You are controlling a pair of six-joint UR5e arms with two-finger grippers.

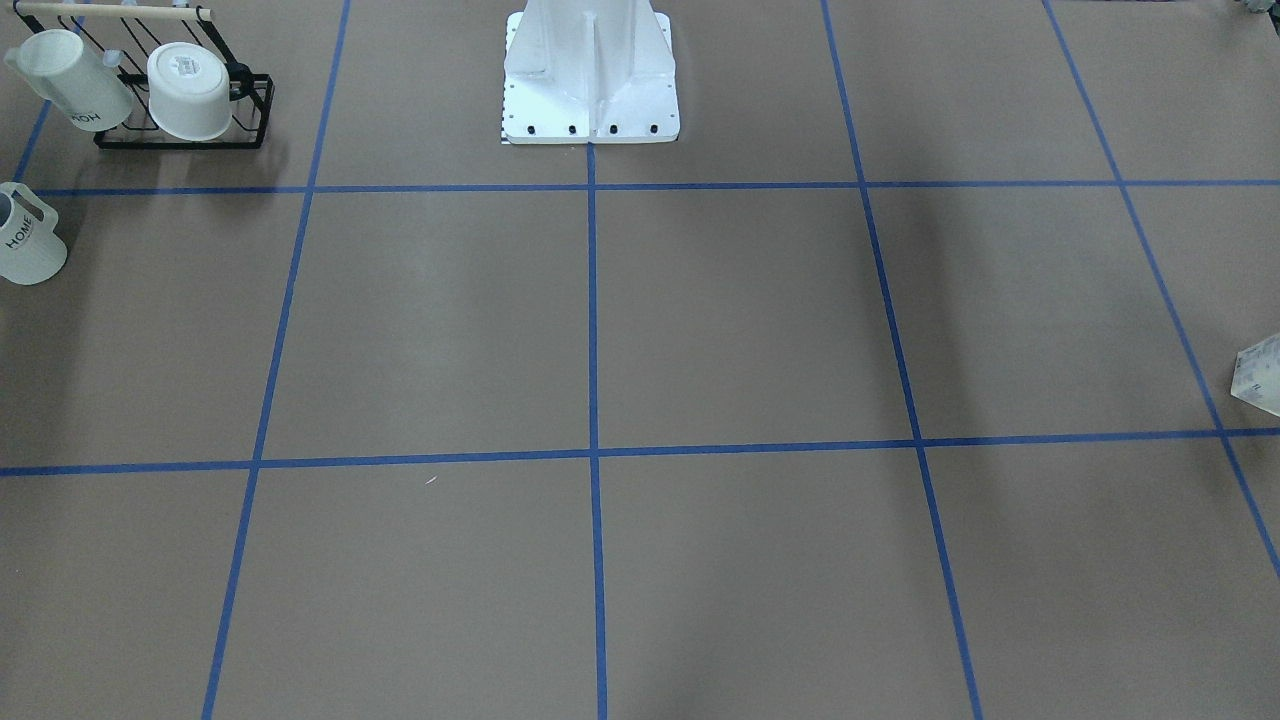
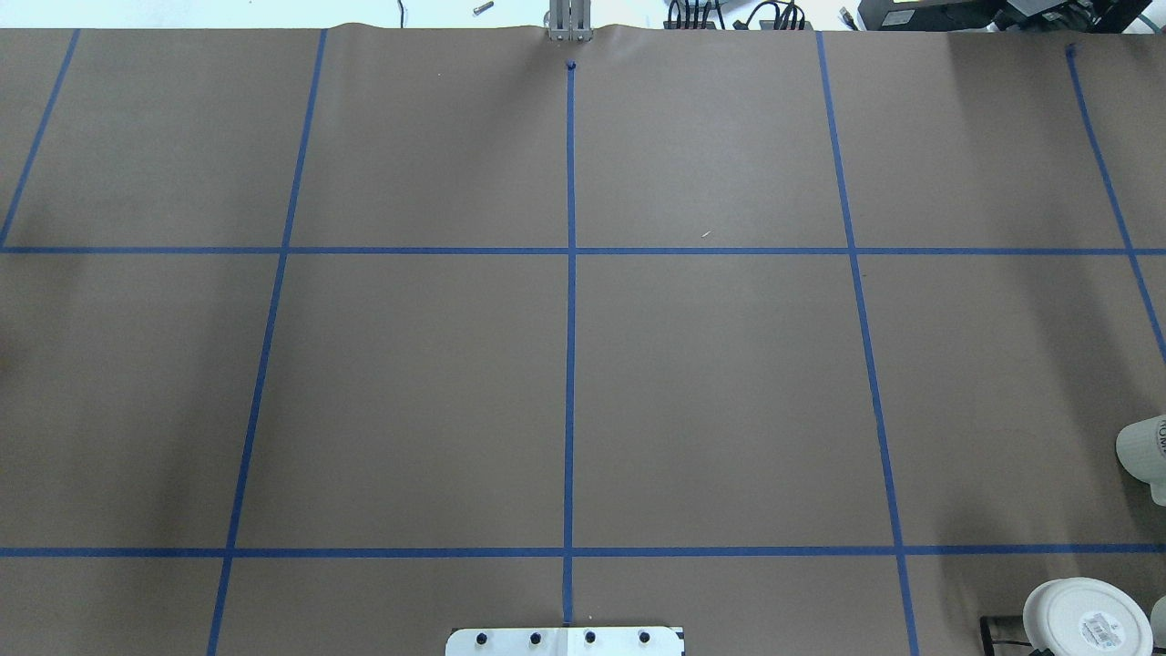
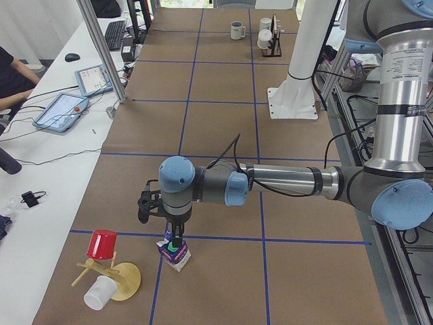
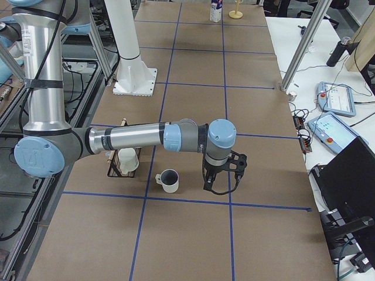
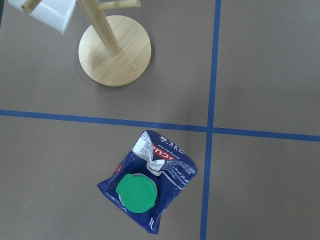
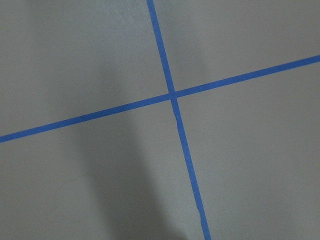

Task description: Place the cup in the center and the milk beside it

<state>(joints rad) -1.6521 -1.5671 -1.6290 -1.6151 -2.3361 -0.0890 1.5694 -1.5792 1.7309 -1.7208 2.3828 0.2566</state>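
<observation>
The cup (image 1: pixel 25 240), white with "HOME" lettering, stands at the table's end on my right side; it also shows in the overhead view (image 2: pixel 1146 451) and the exterior right view (image 4: pixel 170 180). The milk (image 5: pixel 150 190), a dark blue carton with a green cap (image 5: pixel 136 193), stands upright by a blue tape crossing at the other end (image 3: pixel 174 254); only its corner shows in the front view (image 1: pixel 1262 375). My left gripper (image 3: pixel 174 237) hangs just above the milk's top. My right gripper (image 4: pixel 214 182) hovers beside the cup, apart from it. I cannot tell whether either gripper is open or shut.
A black wire rack (image 1: pixel 185 100) with two tilted white mugs stands next to the cup. A wooden mug tree (image 3: pixel 111 274) with a red and a white cup stands near the milk. The robot's white base (image 1: pixel 590 80) is at the table's back edge.
</observation>
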